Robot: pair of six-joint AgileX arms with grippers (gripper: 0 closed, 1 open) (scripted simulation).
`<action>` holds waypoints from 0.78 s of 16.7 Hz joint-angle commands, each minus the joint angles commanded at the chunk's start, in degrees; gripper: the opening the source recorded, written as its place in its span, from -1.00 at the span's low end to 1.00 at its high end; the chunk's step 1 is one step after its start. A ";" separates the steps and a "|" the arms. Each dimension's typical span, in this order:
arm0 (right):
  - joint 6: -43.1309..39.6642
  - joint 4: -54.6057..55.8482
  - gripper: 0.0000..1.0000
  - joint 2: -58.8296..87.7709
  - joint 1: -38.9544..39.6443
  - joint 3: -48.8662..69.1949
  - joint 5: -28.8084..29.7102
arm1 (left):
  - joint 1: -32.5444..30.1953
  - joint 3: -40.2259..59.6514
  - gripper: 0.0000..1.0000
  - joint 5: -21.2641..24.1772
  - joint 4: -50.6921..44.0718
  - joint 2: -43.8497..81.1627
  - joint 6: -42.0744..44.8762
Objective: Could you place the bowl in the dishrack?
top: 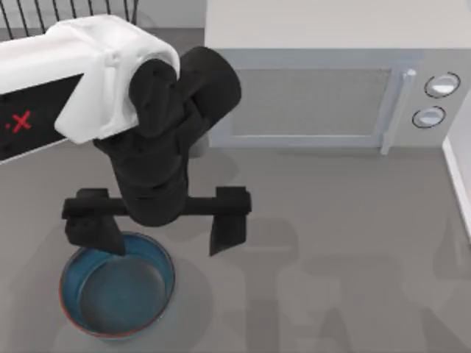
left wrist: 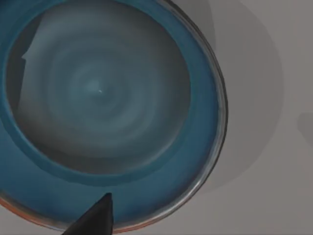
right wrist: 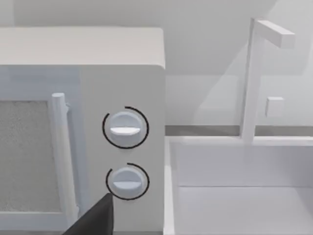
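The blue bowl [top: 121,294] with a thin reddish-brown rim sits on the table at the front left. In the left wrist view, the bowl [left wrist: 98,93] shows its greyish-blue inside from close above. My left gripper [top: 158,239] hangs open just above the bowl's far edge. One finger is over the far-left rim and the other is outside the bowl to its right. One dark fingertip [left wrist: 98,218] shows over the bowl's rim. The black wire dishrack [top: 66,11] stands at the back left, partly hidden by my left arm. My right gripper [right wrist: 95,220] faces the microwave's knob side.
A grey-white microwave [top: 324,73] stands at the back, from the middle to the right, its handle and two knobs [top: 441,84] at its right end. A white sink [right wrist: 239,196] with a faucet [right wrist: 254,73] lies to the right of it. Bare grey table spreads to the right of the bowl.
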 joint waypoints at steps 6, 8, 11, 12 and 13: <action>0.00 0.00 1.00 0.00 0.00 0.00 0.00 | -0.02 -8.27 1.00 0.01 12.40 3.91 0.22; 0.00 0.00 1.00 0.00 0.00 0.00 0.00 | -0.01 -11.82 1.00 0.01 17.91 5.68 0.25; 0.00 0.00 1.00 0.00 0.00 0.00 0.00 | -0.06 -14.89 1.00 0.02 22.11 7.31 0.22; 0.00 0.00 1.00 0.00 0.00 0.00 0.00 | -0.07 -15.04 1.00 0.02 22.30 7.39 0.22; 0.00 0.00 1.00 0.00 0.00 0.00 0.00 | -0.07 -15.04 1.00 0.02 22.30 7.39 0.22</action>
